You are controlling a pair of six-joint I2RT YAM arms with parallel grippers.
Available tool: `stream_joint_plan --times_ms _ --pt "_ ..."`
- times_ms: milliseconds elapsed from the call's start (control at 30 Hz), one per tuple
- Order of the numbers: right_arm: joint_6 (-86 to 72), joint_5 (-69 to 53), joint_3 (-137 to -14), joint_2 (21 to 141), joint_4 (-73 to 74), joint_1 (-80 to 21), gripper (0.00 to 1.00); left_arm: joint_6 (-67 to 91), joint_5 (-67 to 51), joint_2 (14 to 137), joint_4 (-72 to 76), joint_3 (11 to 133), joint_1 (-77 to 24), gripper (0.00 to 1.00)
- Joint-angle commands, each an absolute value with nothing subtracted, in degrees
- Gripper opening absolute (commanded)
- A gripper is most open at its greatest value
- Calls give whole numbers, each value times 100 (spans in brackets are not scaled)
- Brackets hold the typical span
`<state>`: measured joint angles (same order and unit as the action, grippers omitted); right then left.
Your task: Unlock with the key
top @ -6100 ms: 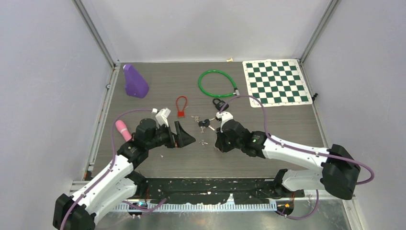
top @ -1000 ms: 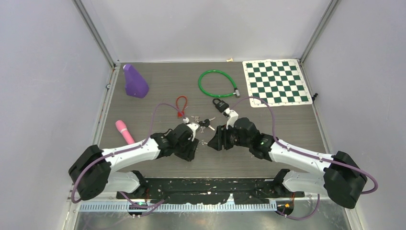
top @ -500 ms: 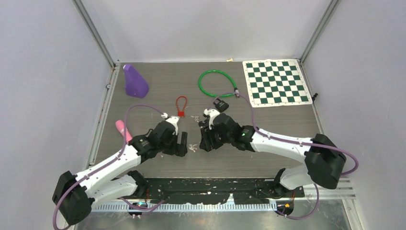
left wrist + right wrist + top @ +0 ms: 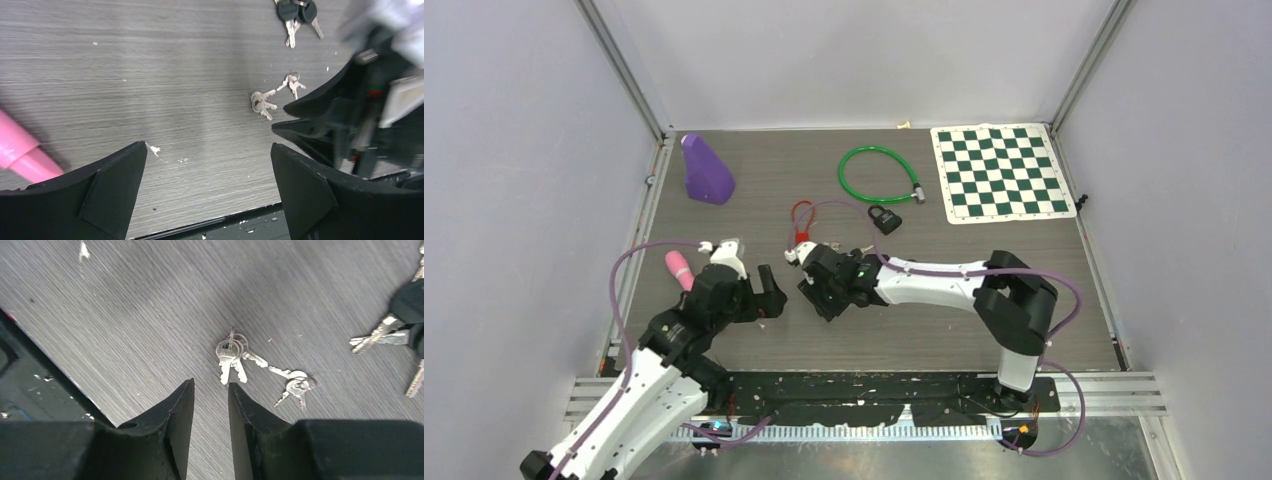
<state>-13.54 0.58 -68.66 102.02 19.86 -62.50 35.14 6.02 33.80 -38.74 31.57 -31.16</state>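
Since the small silver keys lie flat on the table just beyond the tips of the right gripper, slightly off to one side of its gap, the coming pinch turns on bringing that gap over them. Their blades point back toward the fingers, so the jaws would close across the blades rather than along them. Those fingers stand apart by only a slim gap with nothing in it. The left gripper has its fingers spread wide and empty, and from it the keys lie ahead and off to the right, so the right arm is plainly the nearer. From above I cannot pick the keys out; they should be between the two grippers, left of the table's middle. The surface is smooth grey wood grain, and thin keys lying flat on it offer little edge to catch, I judge. Room is tight: a second key ring lies just beside the first, black-headed keys lie beyond that, and the grippers are close together. The black padlock sits farther back, apart from both.
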Motion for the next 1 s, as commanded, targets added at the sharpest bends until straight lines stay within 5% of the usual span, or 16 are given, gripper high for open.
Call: stream_joint_plan --times_ms 0,633,967 --pt "-1030 524 -7316 10547 2478 -6414 38 3526 1404 2733 -4426 3561 -3076 99" --pt "-1192 984 -8136 11636 3140 -6469 38 2951 2485 1626 -4764 3784 -3076 99" --pt "-1313 911 -7830 11218 3277 -6455 8 2646 1629 1756 -4244 3601 -3076 98"
